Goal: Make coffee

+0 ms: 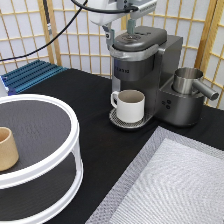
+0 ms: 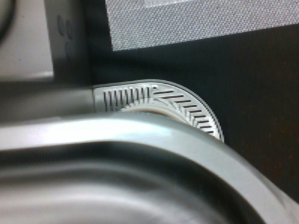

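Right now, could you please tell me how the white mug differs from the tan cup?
The white mug stands on the coffee machine's drip tray, below the gripper; the tan cup sits on the round tiered stand at the exterior view's left. The white mug shows a handle; the tan cup shows none. The white mug looks larger. Both stand upright.

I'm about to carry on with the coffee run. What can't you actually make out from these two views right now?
- The bottom inside the white mug on the drip tray: exterior view is too low to show it; in the wrist view the coffee maker head covers it.
- Claw above the machine's lid: contact with the lid is unclear.
- Steel jug: contents hidden by its wall.
- Tan cup: cut off by the exterior view's left edge.
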You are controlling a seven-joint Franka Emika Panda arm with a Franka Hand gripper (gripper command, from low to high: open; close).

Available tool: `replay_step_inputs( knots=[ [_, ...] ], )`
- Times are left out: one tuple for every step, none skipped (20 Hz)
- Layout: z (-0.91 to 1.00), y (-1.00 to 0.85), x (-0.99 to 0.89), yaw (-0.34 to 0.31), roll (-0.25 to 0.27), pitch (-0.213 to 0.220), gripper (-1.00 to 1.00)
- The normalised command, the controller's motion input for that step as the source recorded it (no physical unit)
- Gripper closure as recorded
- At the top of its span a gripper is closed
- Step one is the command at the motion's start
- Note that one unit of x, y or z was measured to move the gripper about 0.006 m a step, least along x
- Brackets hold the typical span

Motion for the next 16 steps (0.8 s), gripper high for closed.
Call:
replay_step_inputs(
  knots=[
    [-0.55, 0.3, -0.29, 0.037, -0.133, -0.042, -1.0],
    [-0.63, 0.4, -0.34, 0.054, -0.147, -0.043, -1.0],
    [-0.73, 0.4, -0.28, 0.064, -0.141, -0.051, -1.0],
    [-0.79, 0.39, -0.3, 0.079, -0.123, -0.061, -1.0],
    [-0.92, 0.25, -0.12, 0.091, -0.094, -0.058, -1.0],
    [-1.0, 0.19, -0.11, 0.085, -0.08, -0.05, -1.0],
    [-1.0, 0.18, -0.16, 0.072, -0.054, -0.026, -1.0],
    [-1.0, 0.16, -0.17, 0.067, -0.056, -0.017, -1.0],
    [-1.0, 0.09, -0.08, 0.078, -0.028, 0.0, -1.0],
    [-1.0, 0.07, -0.03, 0.085, -0.033, 0.0, -1.0],
    [-1.0, 0.0, 0.0, 0.108, -0.034, 0.009, -1.0],
    [-1.0, 0.0, 0.03, 0.112, -0.055, 0.02, -1.0],
    [-0.97, 0.0, 0.0, 0.094, -0.121, 0.02, -1.0],
    [-0.11, -0.03, -0.03, 0.112, -0.123, 0.0, -1.0],
    [1.0, -0.22, -0.12, 0.119, -0.081, 0.0, -1.0],
    [1.0, -0.22, 0.0, 0.096, 0.0, -0.02, -1.0]
  ],
)
